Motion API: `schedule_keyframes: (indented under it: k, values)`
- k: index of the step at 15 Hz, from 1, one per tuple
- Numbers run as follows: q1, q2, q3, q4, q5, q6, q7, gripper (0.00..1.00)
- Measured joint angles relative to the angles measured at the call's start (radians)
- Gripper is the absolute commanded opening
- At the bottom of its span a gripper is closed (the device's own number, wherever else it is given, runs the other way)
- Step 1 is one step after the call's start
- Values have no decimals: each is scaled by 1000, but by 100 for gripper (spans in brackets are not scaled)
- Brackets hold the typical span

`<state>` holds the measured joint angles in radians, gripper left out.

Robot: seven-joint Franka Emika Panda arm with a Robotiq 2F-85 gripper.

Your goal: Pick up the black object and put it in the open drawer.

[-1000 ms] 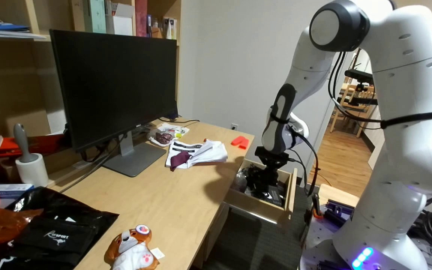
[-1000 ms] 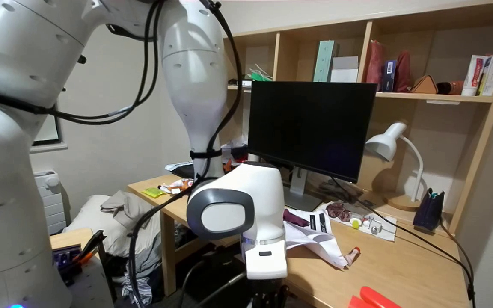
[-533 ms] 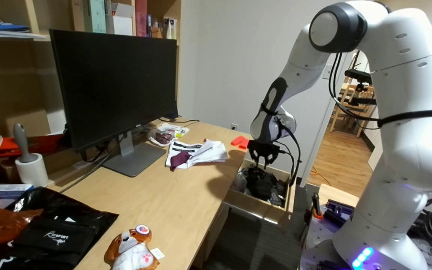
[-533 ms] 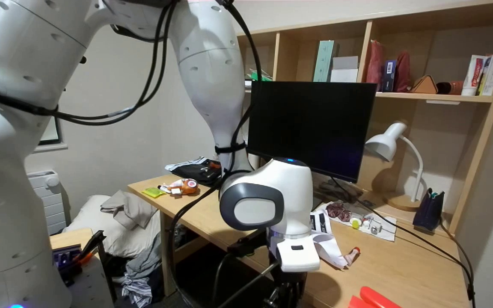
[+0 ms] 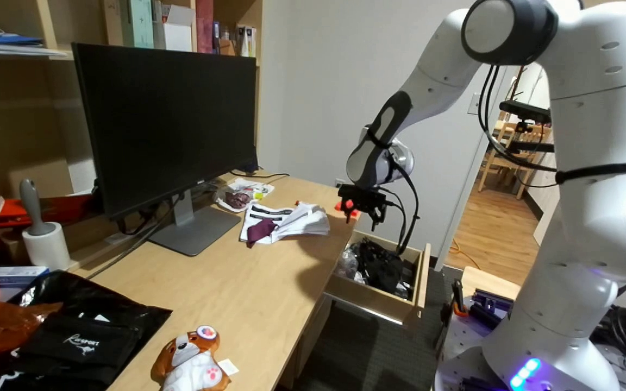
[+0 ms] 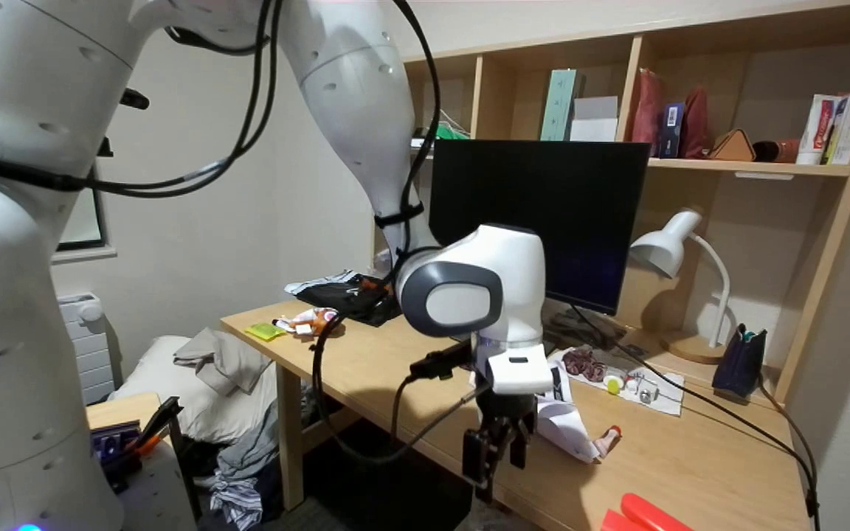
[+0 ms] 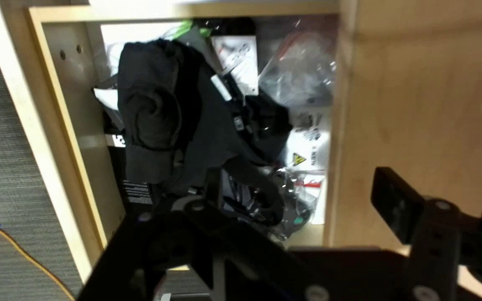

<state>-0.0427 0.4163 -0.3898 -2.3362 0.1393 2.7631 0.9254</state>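
The black object (image 7: 151,108), a crumpled lump of dark cloth, lies inside the open drawer (image 7: 71,138) in the wrist view. In an exterior view it is a dark heap (image 5: 382,269) within the light-wood drawer (image 5: 370,304). My gripper (image 5: 362,224) hangs above the drawer, close to the desk's edge, and does not touch the cloth. Its fingers are wide apart in the wrist view, where the gripper (image 7: 301,194) has nothing held between the pads. The gripper (image 6: 497,461) also shows in an exterior view, where the drawer's contents are hidden.
Clear plastic bags (image 7: 301,69) and printed packets share the drawer. The desk (image 5: 248,282) stands beside it, bearing a large monitor (image 5: 171,125), white papers (image 5: 305,220), a plush dog (image 5: 193,361) and red pieces (image 6: 646,512). An arm cable (image 5: 412,217) hangs over the drawer.
My gripper has risen out of the drawer and shifted toward the desk. Its fingers have opened, and the black object stays behind in the drawer.
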Motion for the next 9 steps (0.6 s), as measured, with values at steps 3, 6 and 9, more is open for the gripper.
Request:
schedule_keyframes:
  k: [3, 6, 9]
  values:
    - [42, -131, 65, 2, -1, -102, 3, 100]
    - [98, -246, 135, 8, -66, -160, 9, 100]
    - [125, -358, 199, 6, -155, -164, 48, 100]
